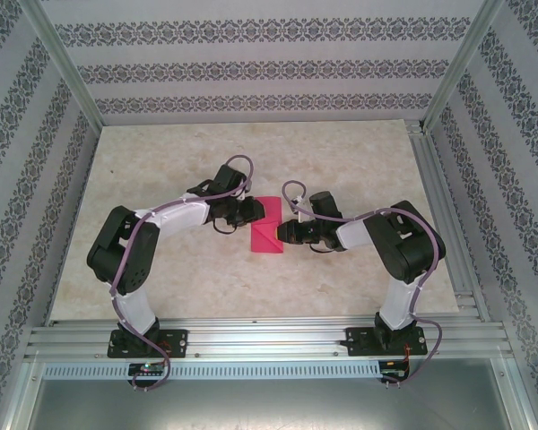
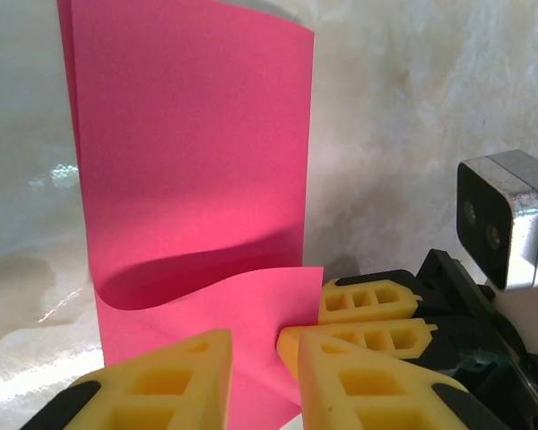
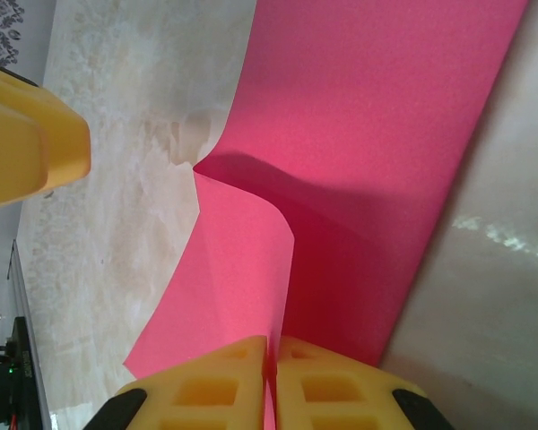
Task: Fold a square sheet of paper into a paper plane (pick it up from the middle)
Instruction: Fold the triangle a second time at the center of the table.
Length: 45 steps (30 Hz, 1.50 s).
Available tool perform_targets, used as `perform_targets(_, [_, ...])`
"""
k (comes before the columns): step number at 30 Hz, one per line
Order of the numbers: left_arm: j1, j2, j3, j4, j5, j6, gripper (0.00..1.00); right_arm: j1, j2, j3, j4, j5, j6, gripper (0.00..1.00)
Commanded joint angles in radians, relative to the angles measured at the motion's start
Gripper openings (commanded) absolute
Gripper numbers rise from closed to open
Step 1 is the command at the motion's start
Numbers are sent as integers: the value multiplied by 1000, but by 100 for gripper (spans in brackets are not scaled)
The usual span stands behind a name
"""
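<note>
Right wrist view: the right gripper (image 3: 271, 349) pinches the lifted edge of the square sheet of paper (image 3: 377, 134); the left gripper (image 2: 264, 363), a bit open above the paper, should close softly, not tug.

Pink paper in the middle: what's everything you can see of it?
The pink paper is a thin, plain magenta sheet, matte and unmarked, folded into a narrower strip. Most of it lies flat on the pale marble-look table, between the two arms. One flap lifts and curls off the layer beneath, casting a shadow. The right end effector is shut on that flap's edge; the left end effector hovers above the paper, its jaws apart.
</note>
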Motion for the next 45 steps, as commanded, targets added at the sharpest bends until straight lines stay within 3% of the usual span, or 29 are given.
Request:
perform_targets(1, [-16, -3, -16, 58, 35, -35, 27, -8, 20, 20, 5, -17, -16, 11])
perform_targets(30, [-24, 105, -49, 153, 69, -107, 26, -7, 18, 23, -22, 21, -23, 11])
perform_targets(45, [-25, 139, -78, 124, 18, -83, 27, 0, 19, 25, -50, 43, -35, 11])
